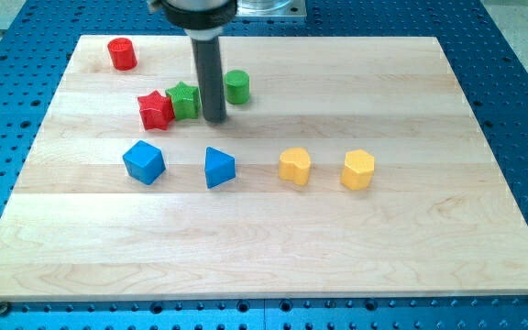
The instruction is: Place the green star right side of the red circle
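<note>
The green star (184, 99) lies on the wooden board at the view's upper left, touching a red star (155, 110) on its left. The red circle (122, 54), a short red cylinder, stands apart near the board's top left corner. My tip (214, 119) rests on the board just right of the green star, close to or touching its right edge. A green cylinder (236, 87) stands just right of the rod.
A blue cube (144, 162) and a blue triangular block (218, 168) sit in the middle row at left. Two yellow blocks (294, 167) (358, 170) sit to their right. The wooden board (411, 247) is surrounded by a blue perforated table.
</note>
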